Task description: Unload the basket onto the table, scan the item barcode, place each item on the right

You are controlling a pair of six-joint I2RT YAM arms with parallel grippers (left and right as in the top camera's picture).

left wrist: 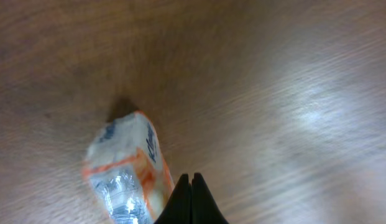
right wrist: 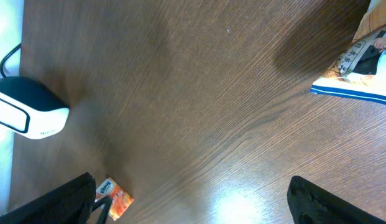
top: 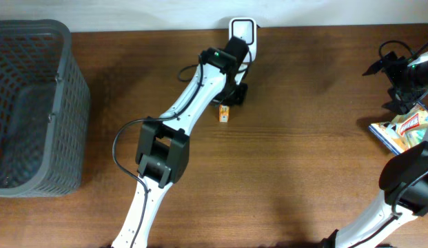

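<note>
The small orange-and-white tissue packet (top: 224,114) is seen against the wooden table (top: 303,172), a little in front of the white barcode scanner (top: 242,31) that stands at the table's far edge. In the left wrist view the packet (left wrist: 127,177) shows blue lettering and a shiny plastic end, and it sits at the tips of the left gripper (left wrist: 191,177), on one side of the black fingers (left wrist: 183,205). Those jaws are pressed together; whether a finger touches the packet's edge, or the jaws grip it, cannot be told. From overhead the left gripper (top: 234,93) hangs between the scanner and the packet, just beside the scanner. The right wrist view shows the packet (right wrist: 115,196) and the scanner (right wrist: 31,115) from farther off, apart from each other. The right gripper (top: 396,86) is well away at the table's right side, and its jaws stand wide apart and empty, the right gripper (right wrist: 189,183) framing bare wood. Near it lies a flat colourful printed item (top: 400,131) with a blue edge. A grey plastic basket (top: 62,69) stands at the left end of the table.
</note>
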